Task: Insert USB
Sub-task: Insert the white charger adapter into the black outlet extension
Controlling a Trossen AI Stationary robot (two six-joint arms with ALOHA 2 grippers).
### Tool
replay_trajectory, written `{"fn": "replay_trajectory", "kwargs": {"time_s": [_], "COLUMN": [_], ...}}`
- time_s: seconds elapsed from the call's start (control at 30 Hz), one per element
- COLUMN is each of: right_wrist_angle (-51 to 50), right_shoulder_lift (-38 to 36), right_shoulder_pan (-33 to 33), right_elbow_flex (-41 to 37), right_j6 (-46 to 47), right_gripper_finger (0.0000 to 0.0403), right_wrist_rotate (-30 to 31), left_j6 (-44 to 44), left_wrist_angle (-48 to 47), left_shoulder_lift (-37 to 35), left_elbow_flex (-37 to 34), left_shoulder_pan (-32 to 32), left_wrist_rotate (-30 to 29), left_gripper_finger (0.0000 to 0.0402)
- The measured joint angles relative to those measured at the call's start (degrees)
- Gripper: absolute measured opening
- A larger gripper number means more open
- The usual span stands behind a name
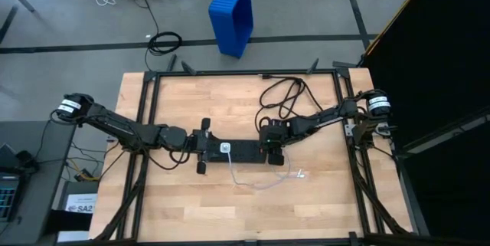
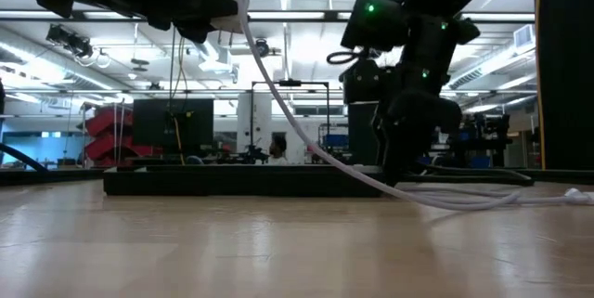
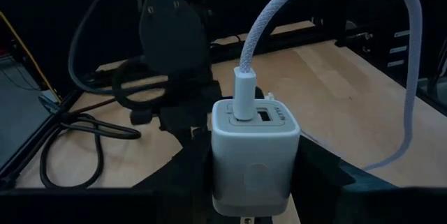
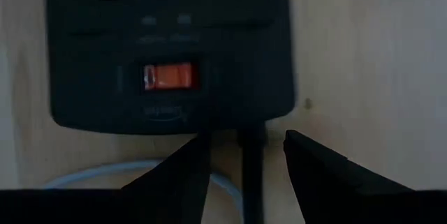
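From above, the black power strip (image 1: 237,151) lies lengthwise across the middle of the counter (image 1: 176,200), with a white charger block (image 1: 226,148) over its left part; the left gripper (image 1: 200,147) sits at that end and the right gripper (image 1: 272,152) at the opposite, switch end. The USB (image 1: 264,183) trails from the block in a loose loop toward the counter's front. At counter height, the cable rises from the wood steeply up to the block, held above the strip. The left wrist view shows the left gripper pinching the charger block, with the USB plug already seated upright in one of its ports, so the left arm is the nearer. In the right wrist view, the right gripper's fingers (image 4: 316,165) are spread, straddling the strip's black cord (image 4: 251,168) just beyond the orange switch (image 4: 167,77).
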Motion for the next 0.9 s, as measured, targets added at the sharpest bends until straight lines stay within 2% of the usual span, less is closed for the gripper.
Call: {"fn": "replay_trajectory", "kwargs": {"time_s": [0.2, 0.47, 0.77, 0.9], "right_wrist_angle": [0.56, 0.71, 0.29, 0.21], "right_shoulder_lift": [-0.01, -0.43, -0.48, -0.50], "right_shoulder_pan": [-0.08, 0.13, 0.12, 0.13], "right_elbow_flex": [0.03, -0.11, -0.11, -0.11], "right_j6": [-0.73, -1.90, -1.88, -1.50], "right_gripper_finger": [0.0116, 0.0015, 0.0005, 0.0003], "right_wrist_rotate": [-0.21, 0.12, -0.17, -0.20], "left_j6": [0.02, 0.74, -0.20, -1.67], "left_wrist_angle": [-0.14, 1.37, 3.65, 11.40], "left_shoulder_lift": [0.57, 0.98, 1.73, 4.21], "left_elbow_flex": [0.00, 0.00, -0.01, -4.05], "left_shoulder_pan": [0.00, 0.00, 0.02, 0.10], "left_wrist_rotate": [0.00, -1.64, 1.85, 2.16], "left_gripper_finger": [0.0129, 0.0129, 0.0129, 0.0129]}}
